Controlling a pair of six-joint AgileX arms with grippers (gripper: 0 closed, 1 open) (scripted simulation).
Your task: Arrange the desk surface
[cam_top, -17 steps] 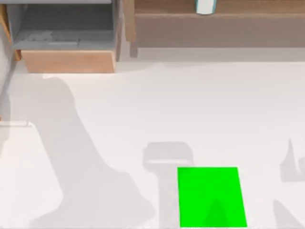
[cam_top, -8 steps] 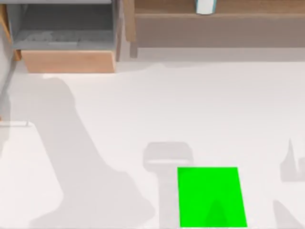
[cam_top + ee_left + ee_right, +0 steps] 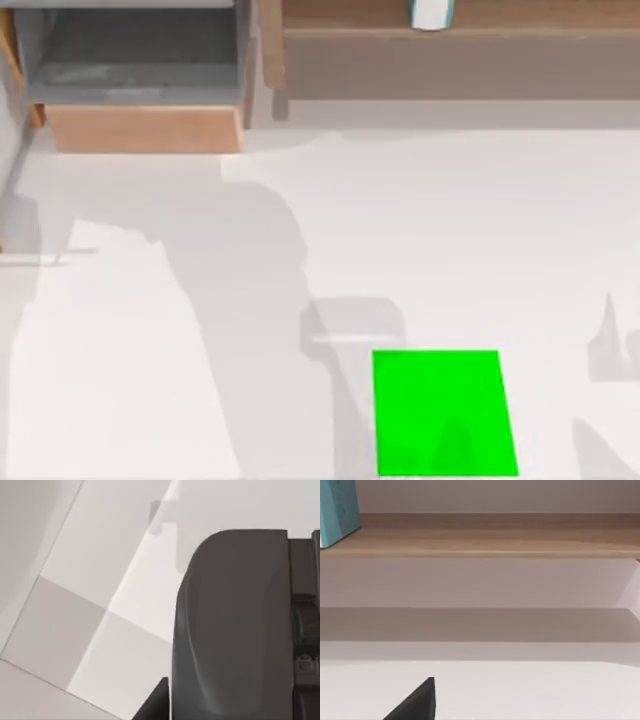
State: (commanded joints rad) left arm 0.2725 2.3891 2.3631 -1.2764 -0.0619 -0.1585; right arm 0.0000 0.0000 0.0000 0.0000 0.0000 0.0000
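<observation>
Desk surface (image 3: 480,240): the white top spans the whole top view, long axis left-right, flat, with nothing loose lying on it that I can see. Wooden shelf and drawer unit (image 3: 460,60) runs along the far edge on the same axis. Its drawer (image 3: 140,60) sits at the far left, pulled open toward the arms, grey inside. Green rectangle (image 3: 445,412) lies flat at the near edge, right of centre, sides square to the desk and slightly longer front-to-back. A teal box (image 3: 432,14) stands on the shelf, right of centre, well apart from the rectangle. Left gripper (image 3: 235,630): dark body above the white top; a broad shadow over the desk's left half suggests that arm hangs there. Grip state: cannot tell. Right gripper (image 3: 417,702): high over the desk, facing the shelf square-on, desk well below it. Grip state: cannot tell. My read: box and rectangle both sit on the right half, so the right arm is nearer.
</observation>
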